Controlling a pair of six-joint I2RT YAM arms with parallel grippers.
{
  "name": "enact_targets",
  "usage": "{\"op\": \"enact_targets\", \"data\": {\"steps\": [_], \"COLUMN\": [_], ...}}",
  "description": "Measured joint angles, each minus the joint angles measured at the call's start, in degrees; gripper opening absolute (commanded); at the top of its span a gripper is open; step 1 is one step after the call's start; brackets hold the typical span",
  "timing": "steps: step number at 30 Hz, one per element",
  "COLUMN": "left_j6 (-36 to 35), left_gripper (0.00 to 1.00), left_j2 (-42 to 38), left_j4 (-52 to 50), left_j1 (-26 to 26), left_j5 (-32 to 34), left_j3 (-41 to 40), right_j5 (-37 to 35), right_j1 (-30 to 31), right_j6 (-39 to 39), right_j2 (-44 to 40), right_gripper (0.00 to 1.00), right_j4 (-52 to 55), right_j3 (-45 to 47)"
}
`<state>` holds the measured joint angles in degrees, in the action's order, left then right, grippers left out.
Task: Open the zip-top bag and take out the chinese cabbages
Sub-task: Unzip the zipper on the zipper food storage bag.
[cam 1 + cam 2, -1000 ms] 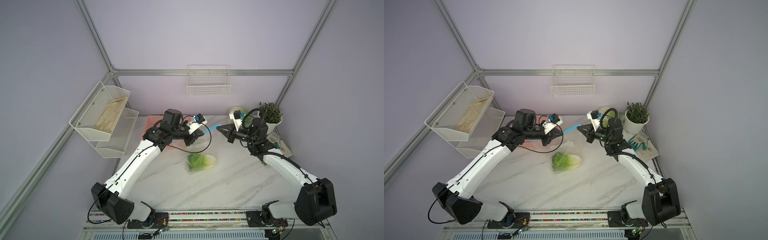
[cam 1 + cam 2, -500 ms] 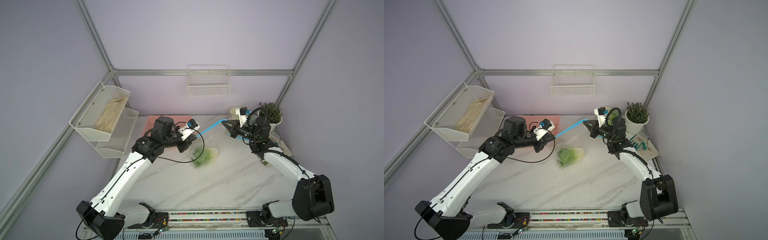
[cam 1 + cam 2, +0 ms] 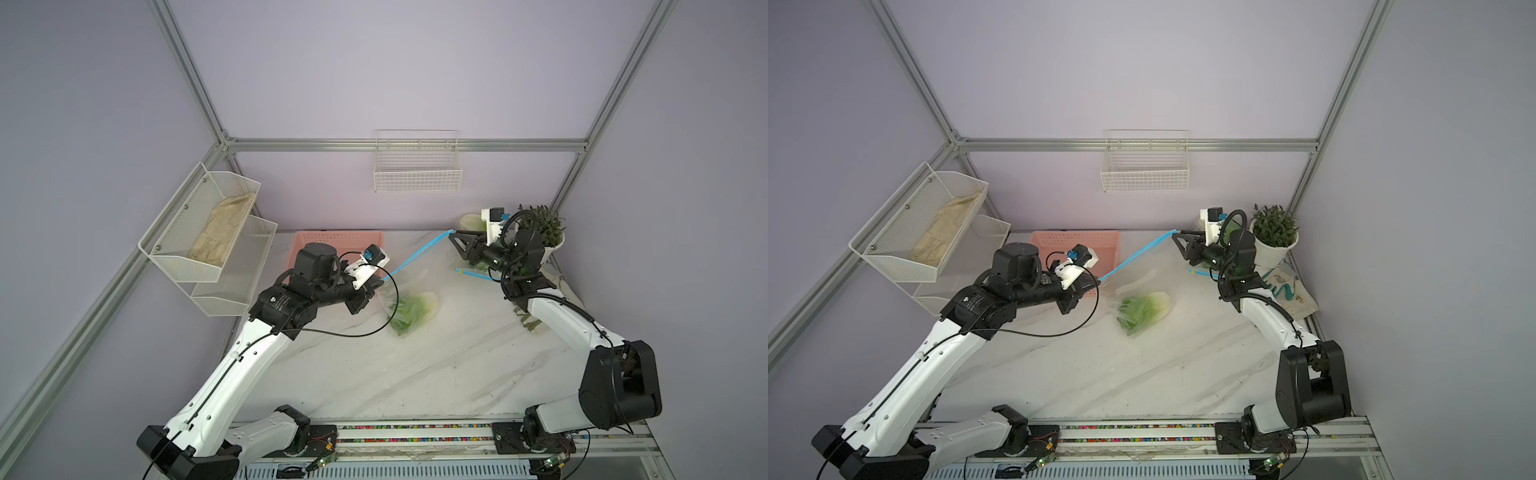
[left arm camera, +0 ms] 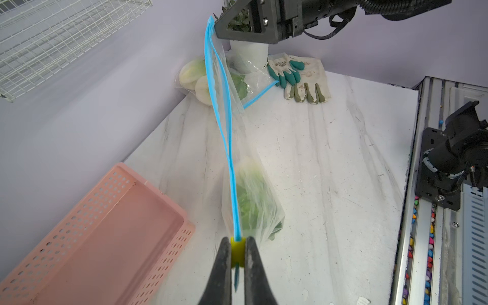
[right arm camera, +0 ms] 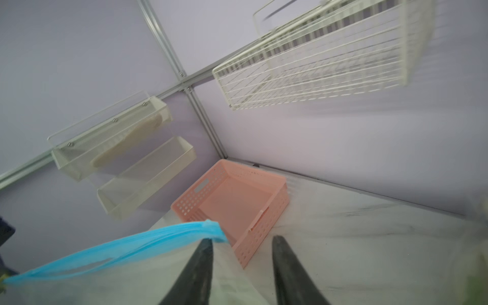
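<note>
The clear zip-top bag (image 3: 405, 297) hangs slack, its blue zip strip (image 3: 419, 255) stretched between both grippers. One chinese cabbage (image 3: 415, 309) (image 3: 1144, 307) (image 4: 250, 203) lies inside it on the marble table. My left gripper (image 3: 380, 282) (image 4: 237, 248) is shut on the yellow zip slider (image 4: 237, 249). The zip's two sides gape apart toward the far end. My right gripper (image 3: 456, 246) (image 5: 243, 240) stands open with nothing between its fingers; the bag's blue corner (image 5: 208, 228) rests against the outside of one finger (image 5: 202, 256). Two more cabbages (image 4: 196, 76) lie in a second clear bag by the back wall.
A pink perforated basket (image 3: 332, 239) (image 4: 79, 237) sits at the back left, beside my left arm. A potted plant (image 3: 544, 232) and work gloves (image 4: 298, 76) are at the back right. Wire racks (image 3: 199, 237) hang on the left wall, a wire basket (image 3: 417, 172) on the back wall.
My left gripper drew the slider leftward and forward along the zip, away from the right gripper. The right gripper backed off to the right and has opened, letting go of the bag's corner.
</note>
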<state>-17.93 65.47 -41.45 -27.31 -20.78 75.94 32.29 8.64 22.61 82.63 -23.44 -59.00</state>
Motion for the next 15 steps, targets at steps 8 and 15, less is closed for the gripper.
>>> {"op": "enact_targets", "data": {"steps": [8, 15], "left_j6": [2.45, 2.47], "left_gripper": [0.0, 0.0], "left_j2": [3.32, 5.33], "left_j4": [2.75, 3.65], "left_j1": [0.26, 0.24], "left_j5": [-3.63, -7.56], "left_j3": [-0.85, -0.85], "right_j5": [-10.43, -12.31], "right_j1": [-0.13, 8.52], "right_j6": [18.99, 25.53], "right_j2": [-15.78, -17.9], "right_gripper": [0.69, 0.7], "right_j4": [2.27, 5.07], "right_j3": [11.26, 10.19]}}
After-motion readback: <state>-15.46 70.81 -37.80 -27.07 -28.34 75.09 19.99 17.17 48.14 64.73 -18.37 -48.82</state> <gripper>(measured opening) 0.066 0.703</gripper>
